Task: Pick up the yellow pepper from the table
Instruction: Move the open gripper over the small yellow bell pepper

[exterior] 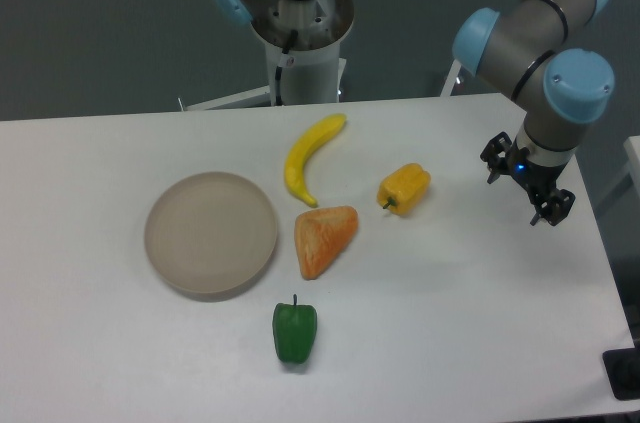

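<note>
Right of centre on the tabletop [480, 343]: pepper [405, 188] on its side, stem toward the lower left | gripper [526, 186] well right, jaws open, empty | likely light, stiff, smooth; grip across the blocky body.

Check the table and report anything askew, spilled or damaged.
Nothing stands out. The yellow pepper, banana, orange wedge and green pepper lie whole and apart on the table, beside an empty plate. The gripper hovers right of the yellow pepper.
</note>
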`<action>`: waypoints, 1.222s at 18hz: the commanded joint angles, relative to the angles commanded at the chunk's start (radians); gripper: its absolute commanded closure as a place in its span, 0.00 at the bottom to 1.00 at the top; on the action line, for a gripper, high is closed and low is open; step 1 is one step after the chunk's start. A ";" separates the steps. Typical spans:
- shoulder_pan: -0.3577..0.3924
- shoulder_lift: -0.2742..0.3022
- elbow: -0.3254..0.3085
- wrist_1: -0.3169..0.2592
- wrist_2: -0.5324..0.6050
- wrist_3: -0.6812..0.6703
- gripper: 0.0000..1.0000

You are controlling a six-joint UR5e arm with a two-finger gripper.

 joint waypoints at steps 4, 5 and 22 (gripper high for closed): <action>0.000 0.005 0.002 -0.002 -0.006 0.000 0.00; 0.000 0.005 0.002 -0.002 -0.008 0.000 0.00; -0.029 0.267 -0.316 -0.028 -0.020 -0.150 0.00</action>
